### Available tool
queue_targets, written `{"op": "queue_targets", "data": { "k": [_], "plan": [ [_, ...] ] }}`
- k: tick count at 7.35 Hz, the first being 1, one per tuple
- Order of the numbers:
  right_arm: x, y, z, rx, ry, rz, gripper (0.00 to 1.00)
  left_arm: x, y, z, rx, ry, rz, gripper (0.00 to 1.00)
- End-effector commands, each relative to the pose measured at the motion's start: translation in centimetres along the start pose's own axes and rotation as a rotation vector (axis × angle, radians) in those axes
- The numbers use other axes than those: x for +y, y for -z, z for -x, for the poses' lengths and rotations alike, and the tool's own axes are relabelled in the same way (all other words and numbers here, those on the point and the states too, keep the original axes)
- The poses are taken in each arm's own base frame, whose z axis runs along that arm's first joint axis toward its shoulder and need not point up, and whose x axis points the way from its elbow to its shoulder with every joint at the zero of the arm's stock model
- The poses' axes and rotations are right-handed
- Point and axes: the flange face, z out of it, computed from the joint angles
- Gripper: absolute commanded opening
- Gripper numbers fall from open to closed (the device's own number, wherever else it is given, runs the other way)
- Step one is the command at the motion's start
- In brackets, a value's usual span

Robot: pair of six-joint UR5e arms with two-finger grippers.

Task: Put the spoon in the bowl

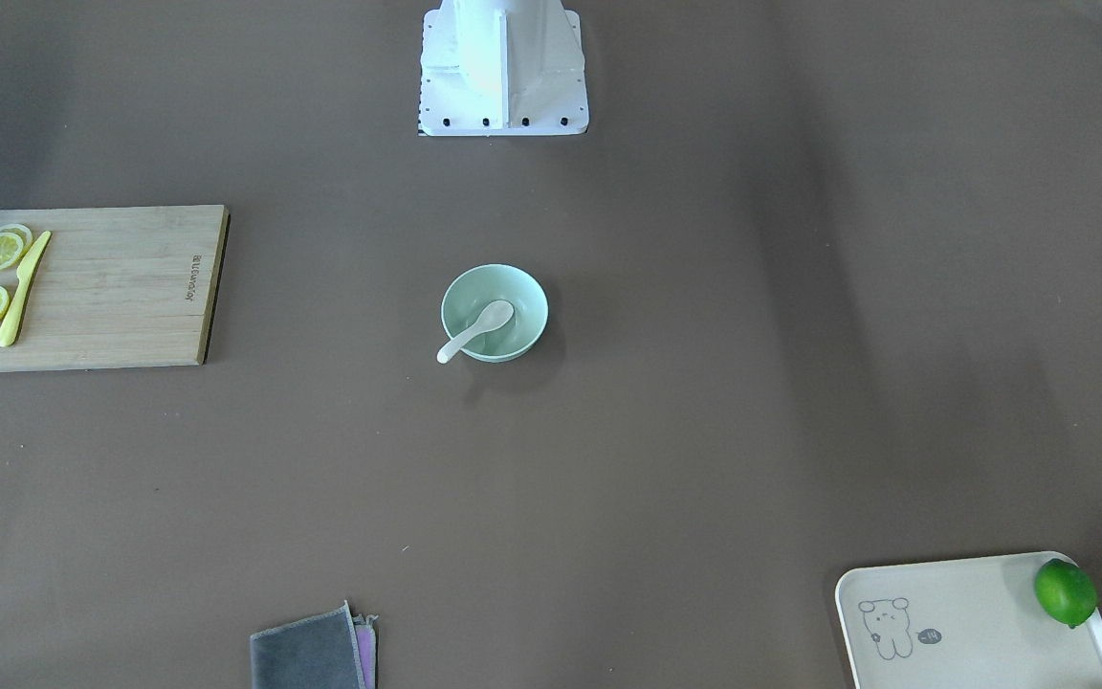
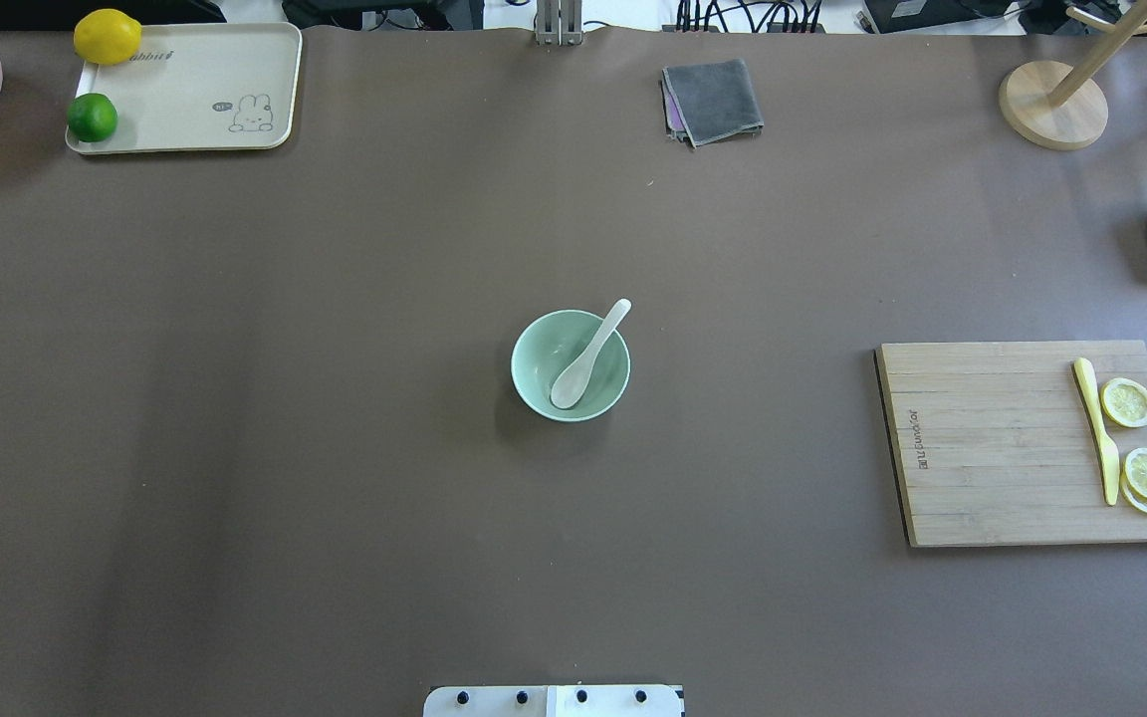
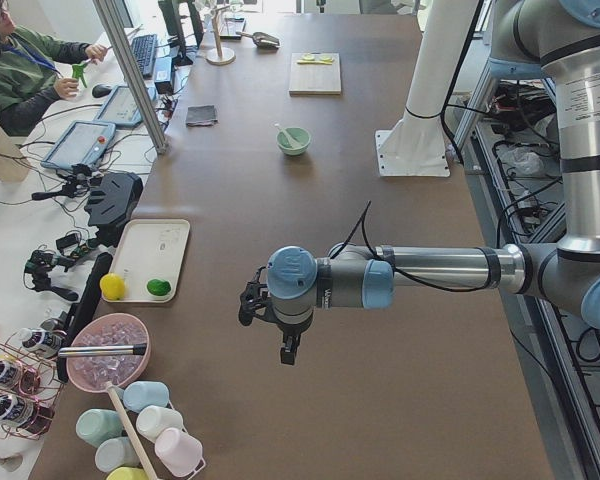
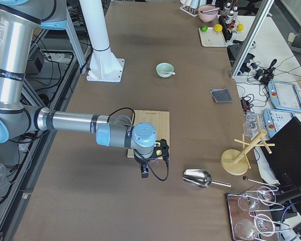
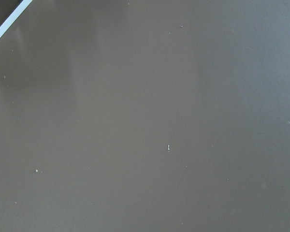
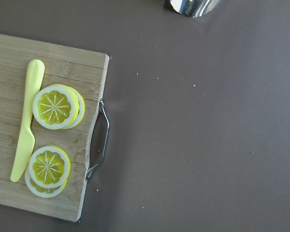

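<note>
Overhead view, robot base at 6 o'clock. The brown table (image 2: 335, 448) fills the field.

The left arm (image 3: 440, 268) reaches out level over the table's left end, and the left gripper (image 3: 287, 350) hangs downward from its wrist, above bare tabletop. It shows only in the side view, so how far its jaws stand apart cannot be told, but it is empty.

The right arm (image 4: 70, 122) reaches out level over the table's right end. The right gripper (image 4: 145, 169) points down above the handle end of the cutting board (image 2: 992, 448). It is likewise empty, and its opening likewise cannot be told.

The cutting board lies at 3 o'clock from the bowl (image 2: 534, 388), well apart from it. The tray (image 2: 185, 90) sits at 10 o'clock, in the far left corner, and the folded grey cloth (image 2: 718, 100) at 1 o'clock, near the far edge.

The mint-green bowl stands upright at the table's centre, far from both grippers. The white spoon (image 2: 588, 358) rests inside it, with the scoop low in the bowl toward 7 o'clock and the handle leaning on the rim and jutting past it toward 1 o'clock.

A yellow knife (image 2: 1096, 428) lies on the board, with lemon slices (image 2: 1128, 402) just beside it at 3 o'clock. A lime (image 2: 93, 117) and a lemon (image 2: 108, 36) sit on the tray's left side
</note>
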Motion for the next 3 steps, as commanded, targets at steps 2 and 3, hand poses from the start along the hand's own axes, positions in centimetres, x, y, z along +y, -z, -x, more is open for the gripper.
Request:
{"op": "queue_targets", "data": {
  "k": [2, 3],
  "plan": [
    [-0.01, -0.12, 0.02, -0.002, 0.000, 0.002, 1.00, 0.02, -0.09, 0.03, 0.000, 0.000, 0.002, 0.99],
    [-0.05, -0.11, 0.11, -0.002, 0.003, 0.002, 1.00, -0.06, -0.05, -0.01, 0.000, -0.002, 0.001, 0.99]
  ]
}}
